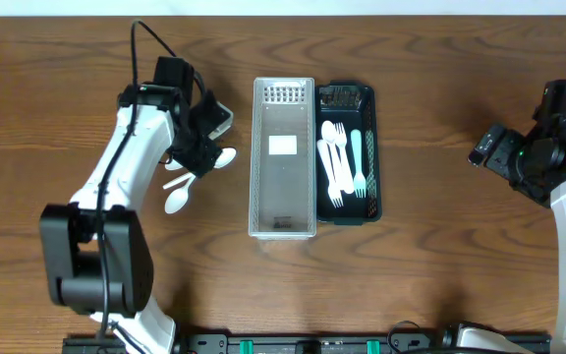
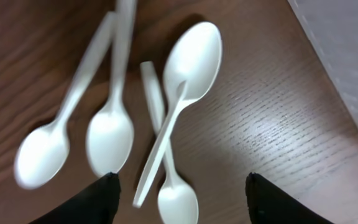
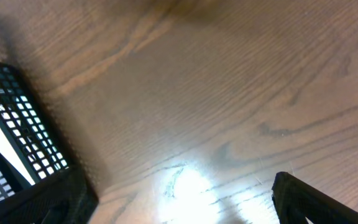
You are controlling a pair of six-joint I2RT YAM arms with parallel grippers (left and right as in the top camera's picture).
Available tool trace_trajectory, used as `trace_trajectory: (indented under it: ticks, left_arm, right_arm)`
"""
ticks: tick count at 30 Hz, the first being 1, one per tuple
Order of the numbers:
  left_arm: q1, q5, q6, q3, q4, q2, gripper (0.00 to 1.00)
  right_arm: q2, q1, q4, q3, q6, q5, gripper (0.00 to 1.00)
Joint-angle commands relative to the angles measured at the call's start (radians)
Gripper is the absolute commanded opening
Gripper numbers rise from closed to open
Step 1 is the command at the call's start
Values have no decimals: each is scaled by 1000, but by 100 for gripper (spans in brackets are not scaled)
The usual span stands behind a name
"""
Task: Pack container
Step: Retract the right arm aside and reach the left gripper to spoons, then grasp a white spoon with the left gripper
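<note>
My left gripper (image 2: 180,202) is partly open. Its two dark fingertips (image 2: 98,200) are well apart and grasp nothing as they hang low over the wooden table (image 2: 272,130). Whether they touch the wood I cannot tell. Under the gap lie four white plastic spoons (image 2: 109,138). The nearest has its bowl between my fingertips, and a second crosses its handle with the bowl pointing away from me. Two more lie off to one side, bowls toward me and handles running close together. At the edge of that wrist view I see the pale wall of the clear container (image 2: 353,62). From overhead, the spoons lie loose on the table just left of this long container, under my left wrist. The black tray (image 1: 373,147) sits against the container's right side, holding several white forks (image 1: 332,162) and one teal fork (image 1: 357,157). My right gripper (image 3: 179,205) is also released, fingers far apart over bare wood. It hangs at the table's right side, well apart from the tray, whose mesh corner shows at the left of its wrist view.
</note>
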Motion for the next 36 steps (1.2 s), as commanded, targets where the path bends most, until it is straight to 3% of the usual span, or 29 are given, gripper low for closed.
trace_trajectory:
  ticks: [1,7,20,22,27,36]
  left_arm:
    - [0,24,95,19,1,58,63]
    - [0,24,99,19,16,148,61]
    - [-25,24,98,14,30,209,45]
    - [-25,24,98,13,30,211,37]
    - [-25,24,97,13,17,211,7]
    - [-25,21,26,13,-13,198,6]
  right_arm:
    - [3,-9,-10,-3,-6,4,99]
    - [3,-9,-9,-3,-6,4,99]
    - [3,-9,-8,-3,-6,5,99]
    - [3,-9,-9,-3,-6,4,99]
    - [3,-9,-9,-3,-6,4,99]
    - [3,-9,-17,-3,-7,4,99]
